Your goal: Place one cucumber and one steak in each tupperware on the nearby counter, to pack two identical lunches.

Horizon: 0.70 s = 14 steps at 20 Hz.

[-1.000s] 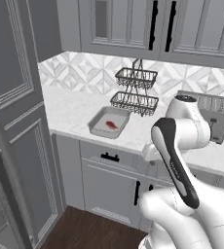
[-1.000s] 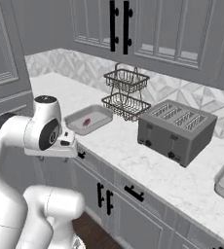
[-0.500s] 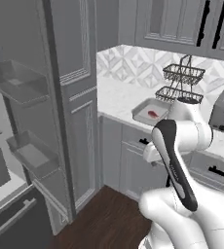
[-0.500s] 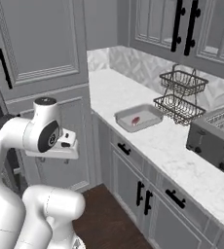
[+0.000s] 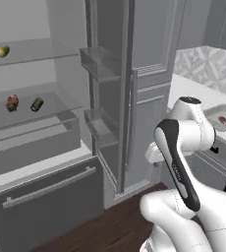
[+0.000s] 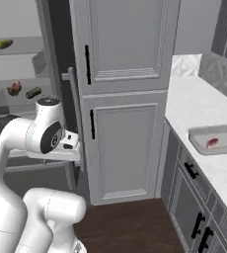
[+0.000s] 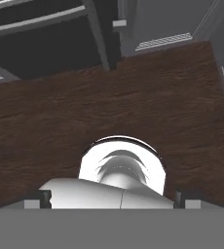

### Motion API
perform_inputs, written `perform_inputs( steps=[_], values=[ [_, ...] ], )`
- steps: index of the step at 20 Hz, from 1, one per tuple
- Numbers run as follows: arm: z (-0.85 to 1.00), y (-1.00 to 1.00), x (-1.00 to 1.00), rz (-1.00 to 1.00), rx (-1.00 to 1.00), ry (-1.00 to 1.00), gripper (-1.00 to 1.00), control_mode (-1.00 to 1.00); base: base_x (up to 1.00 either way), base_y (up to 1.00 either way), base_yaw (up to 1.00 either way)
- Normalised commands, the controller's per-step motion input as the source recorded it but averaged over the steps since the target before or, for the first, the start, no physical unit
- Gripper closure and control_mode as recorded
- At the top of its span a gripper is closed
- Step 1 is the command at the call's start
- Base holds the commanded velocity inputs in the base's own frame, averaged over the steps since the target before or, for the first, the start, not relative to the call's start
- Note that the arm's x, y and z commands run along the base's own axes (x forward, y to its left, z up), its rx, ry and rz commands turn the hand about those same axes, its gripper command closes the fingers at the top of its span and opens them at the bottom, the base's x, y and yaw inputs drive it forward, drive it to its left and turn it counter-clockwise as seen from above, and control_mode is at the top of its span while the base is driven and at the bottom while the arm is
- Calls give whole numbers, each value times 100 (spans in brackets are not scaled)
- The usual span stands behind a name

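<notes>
A grey tupperware [image 5: 223, 118] [image 6: 215, 140] sits on the white counter [image 5: 193, 96] [image 6: 192, 106] at the right, and a red steak [image 5: 222, 119] [image 6: 212, 143] lies in it. On a shelf of the open fridge at the left lies a small dark green cucumber [image 5: 37, 104] [image 6: 33, 92]. My arm is folded in front of the base, far from both. My gripper [image 7: 113, 199] points down at the wooden floor, open, with nothing between its fingertips [image 7: 46, 198].
Beside the cucumber sits a red lump [image 5: 12, 102] [image 6: 14, 88], and a yellow-green item [image 5: 2, 50] [image 6: 3, 44] lies one shelf up. The fridge door [image 5: 105, 128] with its racks stands open. A tall grey cabinet [image 6: 120, 99] rises between fridge and counter.
The whole picture has swung left, so the base has turned from the counter toward the open fridge. The rack and the toaster have left the views. The gripper stays open.
</notes>
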Motion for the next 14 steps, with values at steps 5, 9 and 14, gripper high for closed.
perform_inputs(
  steps=[5,9,14],
  values=[
    [0,0,0,0,0,0,-100,100,-30,67,49],
    [0,0,0,0,0,0,-100,100,-9,59,32],
    [0,0,0,0,0,0,-100,100,97,40,19]
  ],
)
